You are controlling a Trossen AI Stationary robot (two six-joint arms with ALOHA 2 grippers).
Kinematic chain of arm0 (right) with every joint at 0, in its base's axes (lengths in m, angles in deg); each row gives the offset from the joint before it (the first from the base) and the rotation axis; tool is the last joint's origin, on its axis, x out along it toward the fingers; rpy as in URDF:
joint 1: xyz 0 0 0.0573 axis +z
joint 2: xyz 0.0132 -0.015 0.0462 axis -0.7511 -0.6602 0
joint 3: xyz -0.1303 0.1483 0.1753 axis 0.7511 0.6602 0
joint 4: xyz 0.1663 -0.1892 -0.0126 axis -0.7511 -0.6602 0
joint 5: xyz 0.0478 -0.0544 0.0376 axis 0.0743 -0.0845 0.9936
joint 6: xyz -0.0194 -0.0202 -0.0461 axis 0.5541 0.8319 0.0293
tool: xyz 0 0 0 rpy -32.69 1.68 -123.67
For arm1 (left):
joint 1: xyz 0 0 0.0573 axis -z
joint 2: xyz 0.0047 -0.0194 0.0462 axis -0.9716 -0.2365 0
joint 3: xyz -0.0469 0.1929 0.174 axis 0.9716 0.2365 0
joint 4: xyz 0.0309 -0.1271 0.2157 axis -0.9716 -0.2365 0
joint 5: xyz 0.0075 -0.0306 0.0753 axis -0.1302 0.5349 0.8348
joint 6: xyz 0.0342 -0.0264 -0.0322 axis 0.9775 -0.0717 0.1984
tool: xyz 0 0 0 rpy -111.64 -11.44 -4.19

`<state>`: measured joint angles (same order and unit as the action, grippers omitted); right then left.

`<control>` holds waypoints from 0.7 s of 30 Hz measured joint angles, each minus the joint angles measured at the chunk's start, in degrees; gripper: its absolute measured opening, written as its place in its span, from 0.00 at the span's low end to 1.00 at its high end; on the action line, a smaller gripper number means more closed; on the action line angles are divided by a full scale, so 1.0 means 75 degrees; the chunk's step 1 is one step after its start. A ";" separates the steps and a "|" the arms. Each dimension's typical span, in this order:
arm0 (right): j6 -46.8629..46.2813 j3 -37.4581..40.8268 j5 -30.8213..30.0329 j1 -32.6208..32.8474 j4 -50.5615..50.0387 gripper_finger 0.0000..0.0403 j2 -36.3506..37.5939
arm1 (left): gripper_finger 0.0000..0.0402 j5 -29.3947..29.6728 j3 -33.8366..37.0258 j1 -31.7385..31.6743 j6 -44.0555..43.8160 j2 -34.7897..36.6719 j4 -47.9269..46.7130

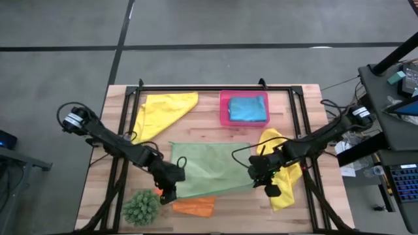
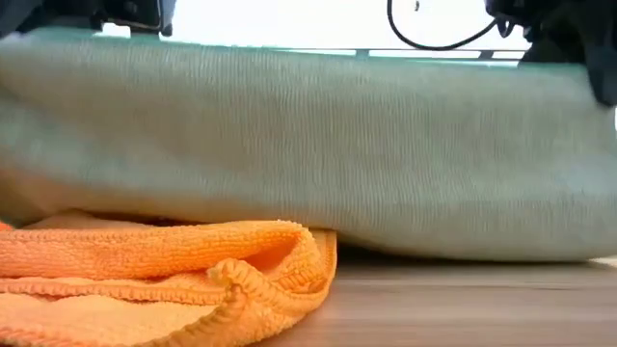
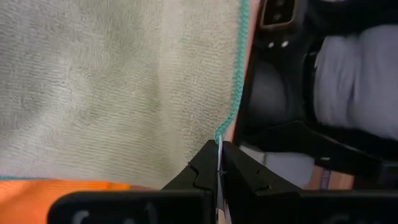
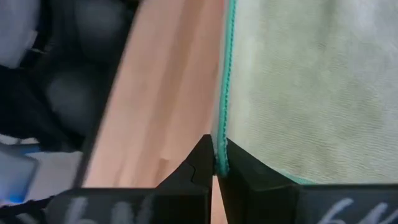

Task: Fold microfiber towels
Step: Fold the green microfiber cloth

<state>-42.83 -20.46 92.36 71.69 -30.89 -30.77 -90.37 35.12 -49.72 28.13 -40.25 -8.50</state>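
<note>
Between both hands, pinched, hangs sage green towel.

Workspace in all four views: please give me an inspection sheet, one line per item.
Surface: wooden table, black frame rails.
Job's things: sage green towel spread at centre; orange towel at the near edge; yellow towel far left; second yellow towel right; turquoise towel in the tray.
Clutter: pink tray; green plant ball.
Grippers: left claw shut on the green towel's corner; right claw likewise.
Cables: black loops along both arms.
Surroundings: grey floor, equipment at right.
</note>
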 joint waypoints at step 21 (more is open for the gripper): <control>0.0097 -0.0009 -0.2652 -0.1141 -0.1606 0.02 0.0041 | 0.00 0.1592 0.0117 -0.1801 0.2858 0.0700 -0.2002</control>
<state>-42.10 -20.52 72.47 63.13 -42.93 -30.47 -78.43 36.00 -63.22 49.57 -35.00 -23.52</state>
